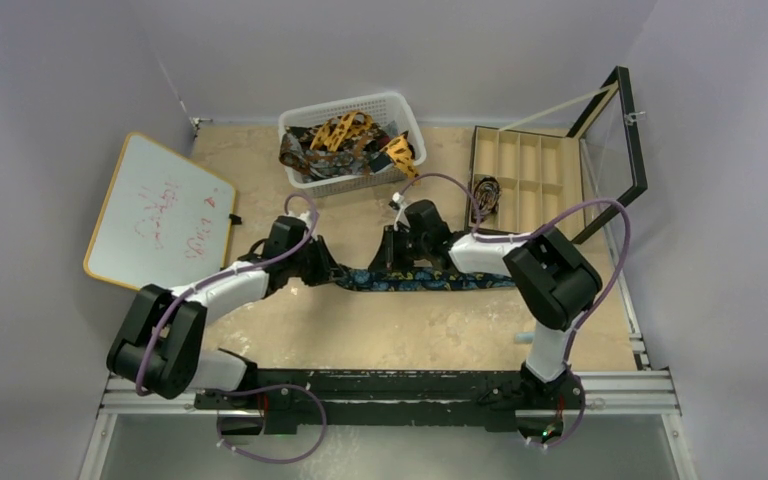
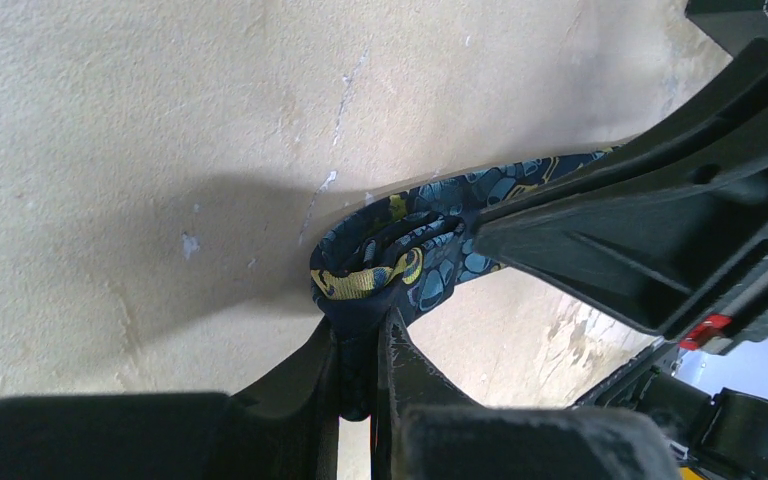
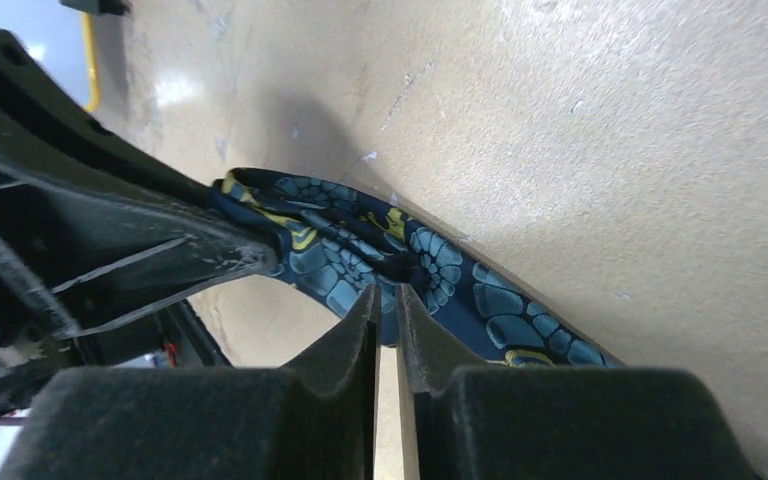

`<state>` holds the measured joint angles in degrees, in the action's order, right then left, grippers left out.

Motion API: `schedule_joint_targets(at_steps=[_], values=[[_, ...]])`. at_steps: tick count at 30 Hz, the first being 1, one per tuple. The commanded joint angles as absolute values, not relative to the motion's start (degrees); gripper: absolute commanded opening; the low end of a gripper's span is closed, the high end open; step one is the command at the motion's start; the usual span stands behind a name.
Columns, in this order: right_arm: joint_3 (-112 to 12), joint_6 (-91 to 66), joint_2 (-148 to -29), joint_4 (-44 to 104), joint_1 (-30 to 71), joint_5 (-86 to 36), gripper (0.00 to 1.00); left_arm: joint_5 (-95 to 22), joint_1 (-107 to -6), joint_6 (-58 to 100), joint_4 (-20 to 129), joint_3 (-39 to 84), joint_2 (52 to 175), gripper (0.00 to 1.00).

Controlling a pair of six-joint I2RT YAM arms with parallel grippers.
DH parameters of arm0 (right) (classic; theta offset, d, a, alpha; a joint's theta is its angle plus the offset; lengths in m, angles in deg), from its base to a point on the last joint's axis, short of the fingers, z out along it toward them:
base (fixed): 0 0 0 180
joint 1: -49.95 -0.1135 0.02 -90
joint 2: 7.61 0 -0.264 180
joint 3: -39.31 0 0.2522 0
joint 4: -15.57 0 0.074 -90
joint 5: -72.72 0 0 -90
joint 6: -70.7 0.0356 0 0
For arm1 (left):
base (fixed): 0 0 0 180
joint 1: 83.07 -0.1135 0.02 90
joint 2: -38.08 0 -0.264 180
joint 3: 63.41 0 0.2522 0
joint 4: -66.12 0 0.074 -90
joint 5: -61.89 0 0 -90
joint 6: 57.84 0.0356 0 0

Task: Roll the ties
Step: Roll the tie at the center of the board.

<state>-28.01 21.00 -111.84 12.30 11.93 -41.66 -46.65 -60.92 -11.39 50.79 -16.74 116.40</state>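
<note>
A dark navy tie (image 1: 440,282) with blue-gold print lies across the middle of the table. Its left end is curled into a small roll (image 2: 380,265). My left gripper (image 1: 335,272) is shut on that rolled end, and dark fabric is squeezed between its fingers (image 2: 315,385). Just to the right, my right gripper (image 1: 392,262) is shut over the tie (image 3: 460,285), its empty tips (image 3: 387,300) at the fabric next to the roll. More ties (image 1: 345,140), orange-yellow and dark brown, lie heaped in the basket.
The white mesh basket (image 1: 400,102) stands at the back centre. A tan compartment box (image 1: 525,160) with a raised black-framed lid (image 1: 620,150) is at the back right, with a dark bundle (image 1: 487,190) in one slot. A whiteboard (image 1: 160,210) lies at the left.
</note>
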Motion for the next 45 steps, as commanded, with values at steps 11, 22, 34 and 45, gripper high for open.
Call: schedule_joint_targets(at_steps=[11,22,34,45], values=[[-30.84,22.27,-118.51,11.82,9.39,-42.98,0.1,-37.85,-56.62,-7.9,40.92,-10.39,113.67,0.0],[-33.07,24.61,-119.5,12.0,8.29,-42.29,0.1,-23.58,-48.54,-6.65,26.96,1.01,115.43,0.0],[-28.18,25.14,-104.24,17.24,13.11,-30.34,0.18,-13.61,-45.13,-2.58,14.42,8.41,119.32,0.0],[-20.42,28.49,-96.12,17.47,17.34,-24.32,0.2,-7.91,-40.68,-2.77,11.21,12.84,124.64,0.0]])
